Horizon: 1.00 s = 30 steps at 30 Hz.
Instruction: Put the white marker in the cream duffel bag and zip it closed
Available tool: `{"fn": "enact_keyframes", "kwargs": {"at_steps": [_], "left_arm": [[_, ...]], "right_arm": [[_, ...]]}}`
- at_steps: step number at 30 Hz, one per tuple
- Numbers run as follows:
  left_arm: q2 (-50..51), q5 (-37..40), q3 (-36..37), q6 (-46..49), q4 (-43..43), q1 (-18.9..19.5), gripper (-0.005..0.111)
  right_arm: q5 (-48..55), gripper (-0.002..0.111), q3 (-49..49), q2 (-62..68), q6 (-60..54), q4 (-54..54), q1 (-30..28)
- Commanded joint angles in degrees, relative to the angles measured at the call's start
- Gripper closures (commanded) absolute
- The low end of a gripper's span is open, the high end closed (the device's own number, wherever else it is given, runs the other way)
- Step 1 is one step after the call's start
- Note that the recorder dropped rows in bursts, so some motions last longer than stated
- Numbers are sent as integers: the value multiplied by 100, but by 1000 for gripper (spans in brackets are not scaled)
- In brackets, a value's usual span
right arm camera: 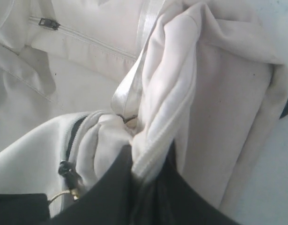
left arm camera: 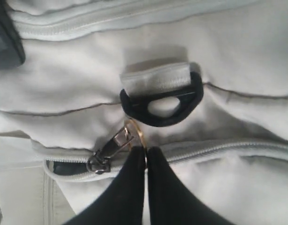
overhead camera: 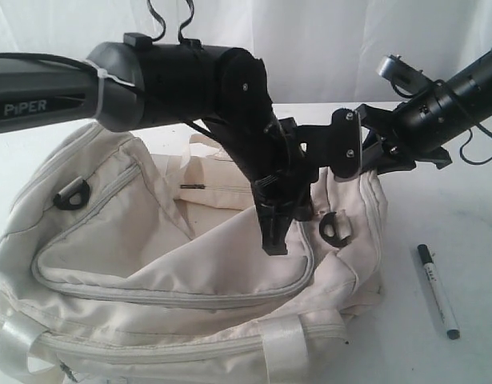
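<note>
Left fingers pinching zipper ring, right fingers clamping bag fabric fold, marker lying on table beside bag

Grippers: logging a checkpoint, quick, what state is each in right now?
Left gripper: closed on the zipper pull ring.
Right gripper: closed on a fold of the cream duffel bag.
</note>
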Motion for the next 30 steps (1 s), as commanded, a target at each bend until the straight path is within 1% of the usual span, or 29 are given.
{"fn": "enact_keyframes", "kwargs": {"at_steps": [1, 3, 5, 6, 12, 14, 18, 21, 23, 27, 30], "left_arm": [[-309, 973, 22, -127, -32, -10, 107], [-366, 1540, 22, -113, -43, -10, 107], [-402, 1903, 22, -113, -114, -10, 107], [-413, 2019, 22, -113, -213, -10, 107], [-414, 2104, 22, 196, -1351, -10, 107], [-414, 2260, 22, 196, -1638, -10, 107], [-414, 2725, 22, 93, -1681, -10, 107], [-414, 2542, 22, 5, -1636, -10, 107], [-414, 2366, 22, 5, -1636, -10, 107], [-414, 2202, 22, -47, -1636, -10, 107], [-414, 2144, 22, -111, -1636, -10, 107]], "right_arm": [[-390, 100, -18, -4, -75, 63, -6], [-649, 102, -18, -4, -75, 63, -6], [-953, 108, -18, 2, -75, 63, -6], [-1107, 108, -18, 11, -75, 63, -6], [-1629, 108, -18, 16, -24, 74, -6], [-1762, 108, -18, 16, -24, 74, -6], [-1905, 108, -18, 16, -24, 74, -6], [-1658, 107, -18, 16, -24, 74, -6], [-1382, 100, -28, -8, -35, 74, -6], [-983, 77, -37, -90, -35, 74, -6], [-855, 65, -87, -177, -35, 74, -16]]}}
